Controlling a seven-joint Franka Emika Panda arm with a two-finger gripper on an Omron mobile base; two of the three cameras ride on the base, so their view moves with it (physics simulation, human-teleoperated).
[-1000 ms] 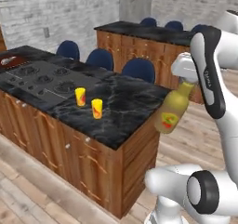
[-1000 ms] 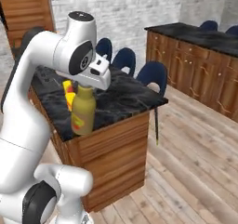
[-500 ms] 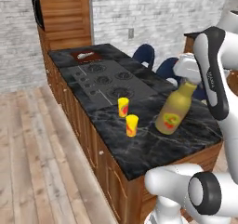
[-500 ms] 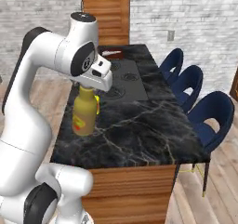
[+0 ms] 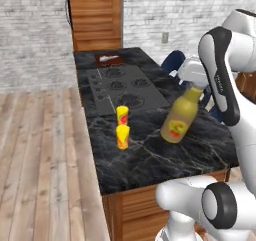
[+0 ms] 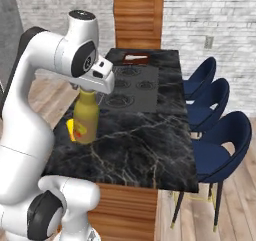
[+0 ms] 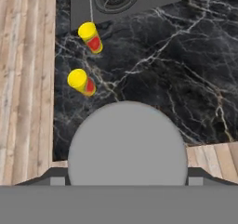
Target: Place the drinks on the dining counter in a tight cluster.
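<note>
My gripper is shut on the grey cap of the large mustard-yellow bottle, one of the drinks. The bottle hangs slightly tilted over the near part of the dining counter, right of the black cooktop's near corner. Seen from the right base, the gripper holds the bottle over the counter's left side. The hand view looks straight down on the grey cap, with black marble below.
Two small yellow cans with red labels stand on the counter left of the bottle, also. A brown tray lies at the far end. Blue chairs line the right side. Wood floor lies left.
The base has driven around, so the whole scene has swung and the counter now runs away lengthwise. The bottle stays in my gripper and now hangs over the marble.
</note>
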